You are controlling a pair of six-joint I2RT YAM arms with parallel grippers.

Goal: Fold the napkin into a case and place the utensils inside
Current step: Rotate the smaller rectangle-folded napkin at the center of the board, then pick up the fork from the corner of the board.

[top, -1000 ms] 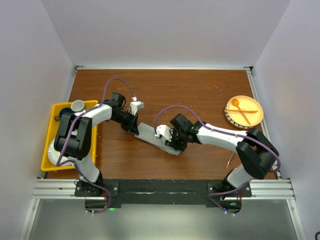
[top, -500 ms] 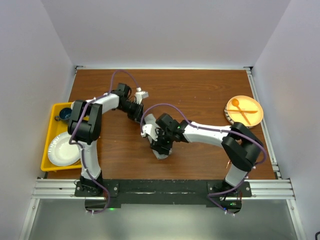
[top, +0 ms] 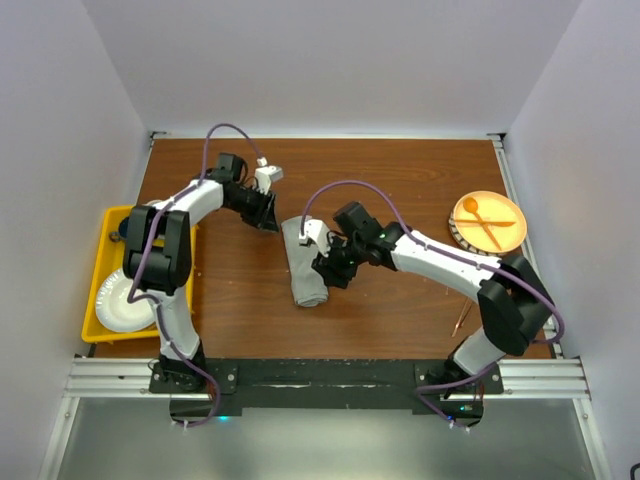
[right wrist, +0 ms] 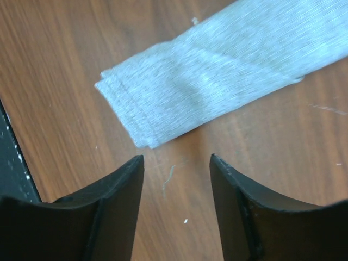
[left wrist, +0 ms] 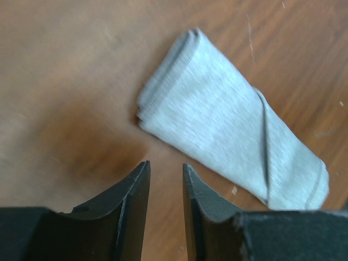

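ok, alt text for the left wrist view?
A folded grey napkin lies diagonally on a brown wooden table, a narrow layered strip running from upper centre to lower right. The left gripper hangs in the foreground, its two dark fingers slightly apart and empty, just short of the cloth's near end.

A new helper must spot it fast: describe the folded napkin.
On the brown wooden table, look near the middle, between the left gripper and right gripper. The napkin lies there: the only cloth, a light-grey, narrow, layered strip lying flat.
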